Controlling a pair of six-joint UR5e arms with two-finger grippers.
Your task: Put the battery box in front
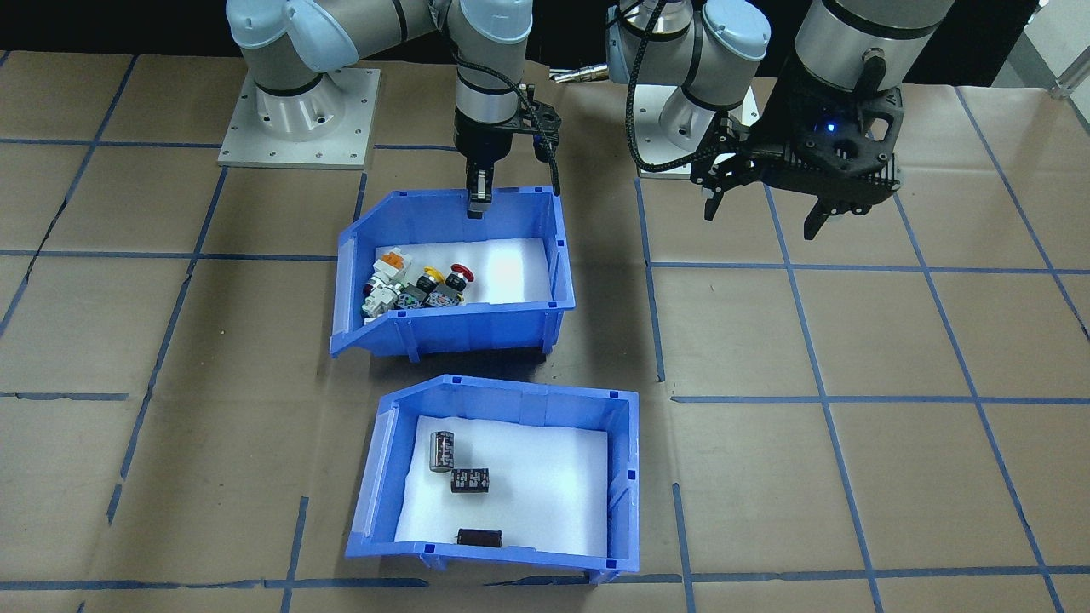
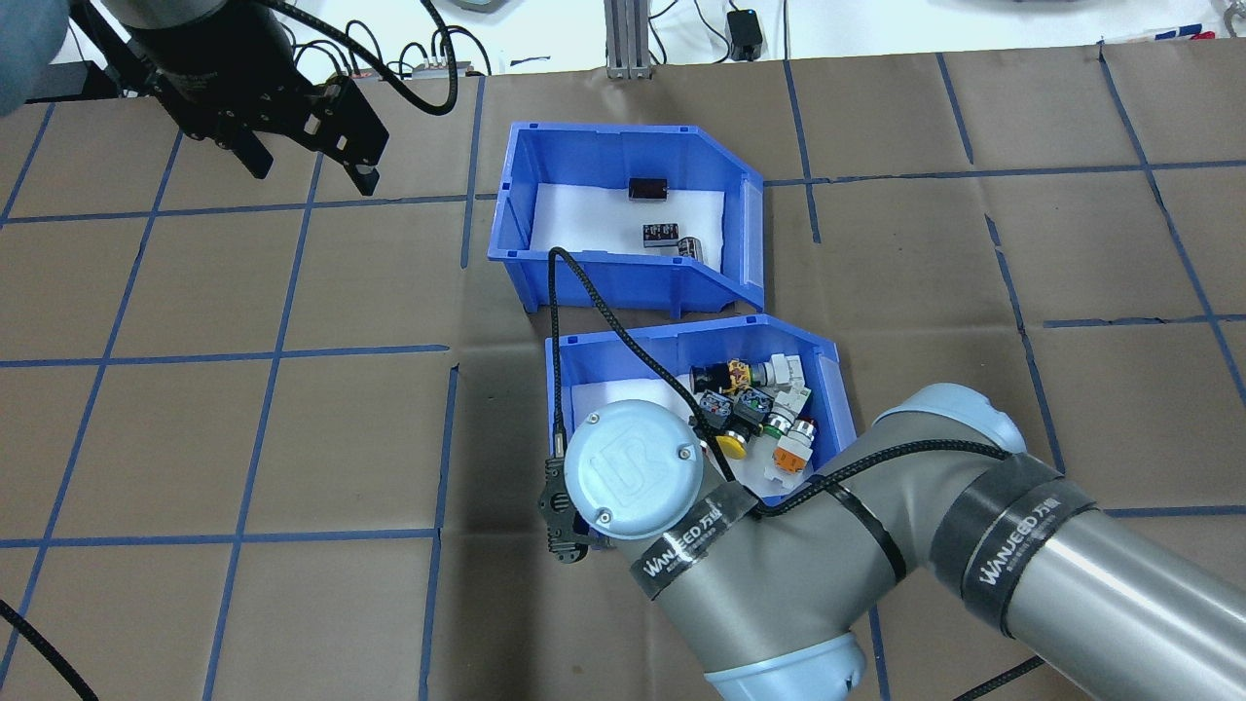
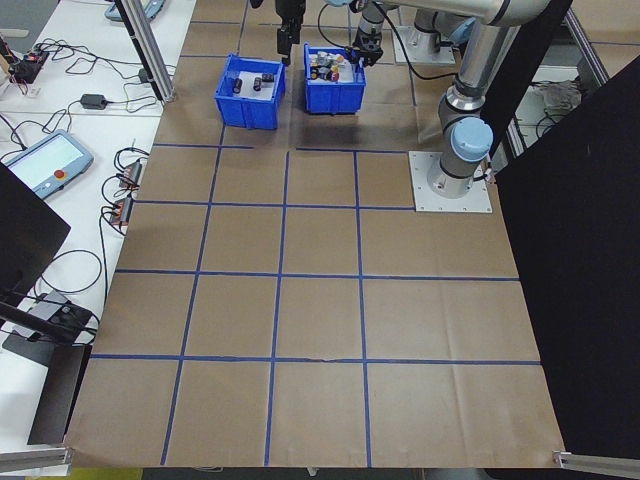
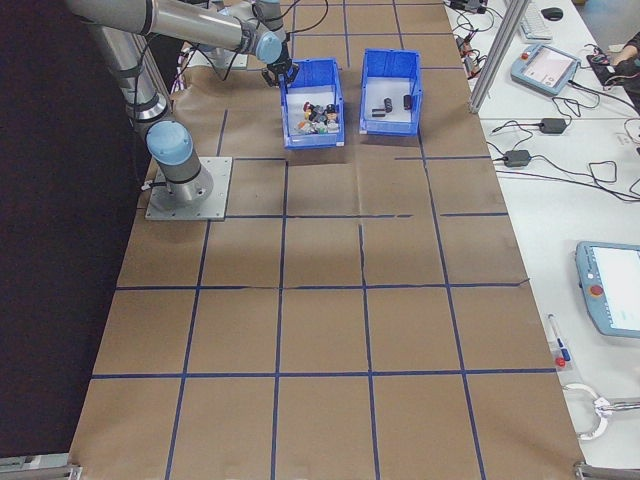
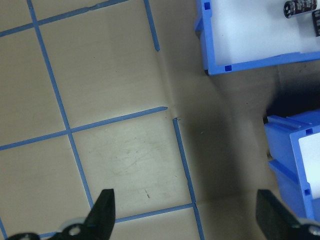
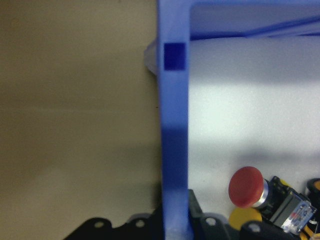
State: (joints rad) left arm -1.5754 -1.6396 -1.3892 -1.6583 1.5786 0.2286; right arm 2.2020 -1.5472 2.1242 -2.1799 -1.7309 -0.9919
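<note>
Two blue bins are sitting one behind the other on the taped brown tabletop (image 1: 851, 477), with a narrow strip of paper between them. The battery box (image 1: 498, 481), carrying three dark cylinders on white foam, is lying on the side far from the robot's bases, in the half nearest the front-facing camera. The button bin (image 1: 456, 277), loaded with coloured push-buttons and white switch parts, is resting nearer the robot.

The right pincer (image 1: 479, 197) is standing over the button bin's robot-side wall, and the wrist view shows its fingers straddling that blue rim, one outside and one inside; it appears to be clamping the wall, though the actual contact is sitting at the frame's bottom edge. The left pincer (image 1: 766, 200) is hanging spread wide and empty above bare paper, well apart from both bins.

Judged from this layout, the battery box is already occupying the forward spot, so the job looks largely finished; letting go and pulling the arm away seem to be what is left.

In the overhead view the right arm is covering its own pincer and part of the button bin. The side views are showing both bins small.
</note>
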